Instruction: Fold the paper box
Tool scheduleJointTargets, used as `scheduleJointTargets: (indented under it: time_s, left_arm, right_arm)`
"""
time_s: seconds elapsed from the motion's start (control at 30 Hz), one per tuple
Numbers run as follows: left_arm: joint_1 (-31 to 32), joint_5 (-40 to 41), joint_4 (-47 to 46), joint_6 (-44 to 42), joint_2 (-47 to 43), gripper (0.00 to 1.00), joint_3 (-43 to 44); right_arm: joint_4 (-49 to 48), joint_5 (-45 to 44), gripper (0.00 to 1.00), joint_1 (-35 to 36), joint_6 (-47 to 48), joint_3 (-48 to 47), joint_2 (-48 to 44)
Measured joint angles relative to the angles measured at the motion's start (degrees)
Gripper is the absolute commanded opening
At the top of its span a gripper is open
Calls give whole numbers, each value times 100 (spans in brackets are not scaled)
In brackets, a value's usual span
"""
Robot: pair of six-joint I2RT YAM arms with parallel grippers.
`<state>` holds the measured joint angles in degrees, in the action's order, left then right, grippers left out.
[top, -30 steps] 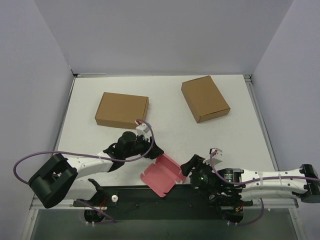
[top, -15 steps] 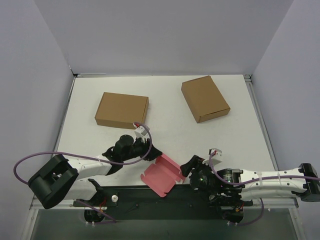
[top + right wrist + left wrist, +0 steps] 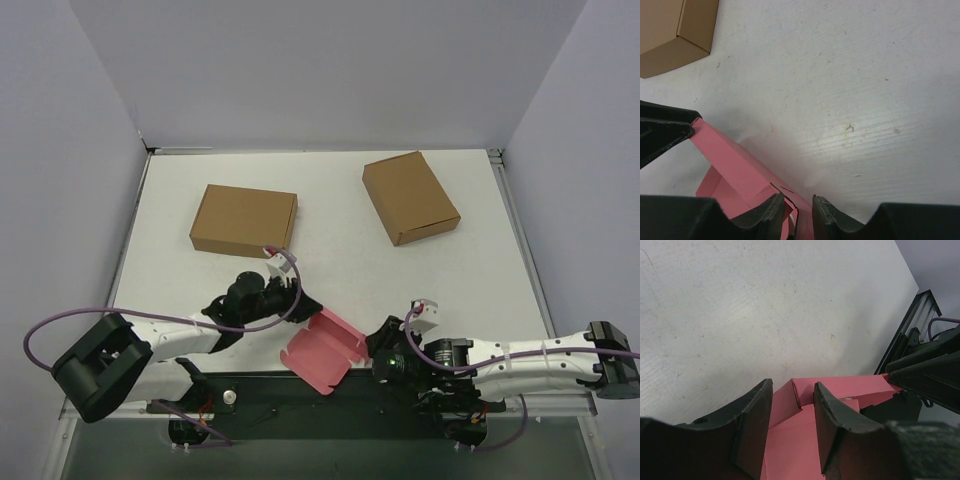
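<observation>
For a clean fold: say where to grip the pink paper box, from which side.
Pinch a raised side wall of the paper box across the thin card, coming in low from left or right. The broad base panel looks too wide to span; only the upturned walls offer two faces.

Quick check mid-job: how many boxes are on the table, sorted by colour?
Pink paper box: 1
Brown cardboard boxes: 2
Total: 3

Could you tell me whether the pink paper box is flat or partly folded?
Partly folded: the paper box has panels bent upward but is not closed.
</observation>
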<state>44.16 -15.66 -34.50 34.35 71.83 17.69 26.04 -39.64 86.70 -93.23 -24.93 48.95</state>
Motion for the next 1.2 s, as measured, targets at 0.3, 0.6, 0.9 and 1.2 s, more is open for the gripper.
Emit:
scheduleJointTargets:
  time_s: [0.3, 0.6, 0.9, 1.2]
  left_arm:
    - [0, 157, 214, 35, -481, 50, -186]
    - [-42, 348, 1025, 57, -1158, 74, 70]
    - [-483, 634, 2028, -76, -1799, 78, 903]
    - [-942, 732, 2575, -330, -1679, 78, 955]
  right_arm:
    - [22, -144, 0, 9, 131, -249, 378]
    - [39, -863, 0, -9, 1742, -909, 796]
    - [-1941, -7, 0, -918, 5475, -769, 522]
    - [-2966, 1816, 0, -1823, 7742, -688, 881]
